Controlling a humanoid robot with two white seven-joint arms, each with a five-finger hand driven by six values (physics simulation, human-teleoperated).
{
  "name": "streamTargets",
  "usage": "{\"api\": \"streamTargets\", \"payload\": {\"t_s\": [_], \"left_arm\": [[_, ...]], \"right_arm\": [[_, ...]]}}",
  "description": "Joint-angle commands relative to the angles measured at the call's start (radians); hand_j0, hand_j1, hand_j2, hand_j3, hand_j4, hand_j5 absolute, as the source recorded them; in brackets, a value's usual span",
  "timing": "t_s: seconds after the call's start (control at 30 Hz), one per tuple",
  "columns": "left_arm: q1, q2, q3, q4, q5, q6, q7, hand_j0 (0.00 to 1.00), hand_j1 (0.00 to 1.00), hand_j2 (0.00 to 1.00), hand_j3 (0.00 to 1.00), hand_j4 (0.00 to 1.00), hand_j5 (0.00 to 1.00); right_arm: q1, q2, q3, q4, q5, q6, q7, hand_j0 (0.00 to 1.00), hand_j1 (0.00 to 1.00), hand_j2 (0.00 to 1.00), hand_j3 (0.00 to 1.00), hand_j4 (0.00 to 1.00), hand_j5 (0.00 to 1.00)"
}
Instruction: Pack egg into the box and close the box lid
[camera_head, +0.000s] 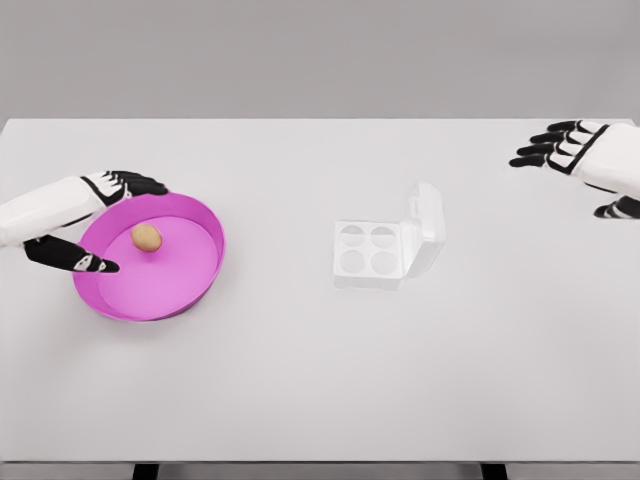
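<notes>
A brown egg lies inside a shallow magenta bowl on the left of the white table. My left hand hovers at the bowl's left rim, fingers spread wide, thumb low and the other fingers high, with the egg just to its right and untouched. A translucent white egg box with four round wells stands mid-table, its lid hinged up on the right side. My right hand hangs open at the far right edge, well away from the box.
The white table spans the whole view, with its front edge near the bottom. Two dark table legs show beneath that edge.
</notes>
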Motion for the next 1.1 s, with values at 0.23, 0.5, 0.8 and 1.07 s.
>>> {"api": "streamTargets", "payload": {"t_s": [0.23, 0.5, 0.8, 1.07], "left_arm": [[-0.089, 0.004, -0.112, 0.090, 0.099, 0.003, -0.001, 0.99, 0.99, 0.99, 0.99, 0.99, 0.99], [-0.101, 0.008, -0.162, 0.107, 0.099, 0.003, -0.001, 0.98, 0.98, 0.98, 0.98, 0.98, 0.98], [-0.141, 0.008, -0.228, 0.171, 0.096, 0.003, -0.001, 0.98, 0.98, 0.98, 0.98, 0.98, 0.98], [-0.166, 0.020, -0.250, 0.211, 0.096, 0.003, -0.001, 0.98, 0.98, 0.98, 0.98, 0.98, 0.98]], "right_arm": [[0.014, -0.001, -0.059, -0.005, -0.014, 0.003, -0.001, 1.00, 1.00, 1.00, 1.00, 1.00, 1.00], [0.069, 0.011, -0.052, -0.007, -0.015, 0.003, -0.001, 1.00, 1.00, 1.00, 1.00, 1.00, 1.00], [0.069, 0.023, -0.056, -0.007, -0.015, 0.003, -0.001, 1.00, 1.00, 1.00, 1.00, 1.00, 1.00], [0.071, 0.028, -0.056, -0.005, -0.015, 0.003, -0.001, 1.00, 1.00, 1.00, 1.00, 1.00, 1.00]]}}
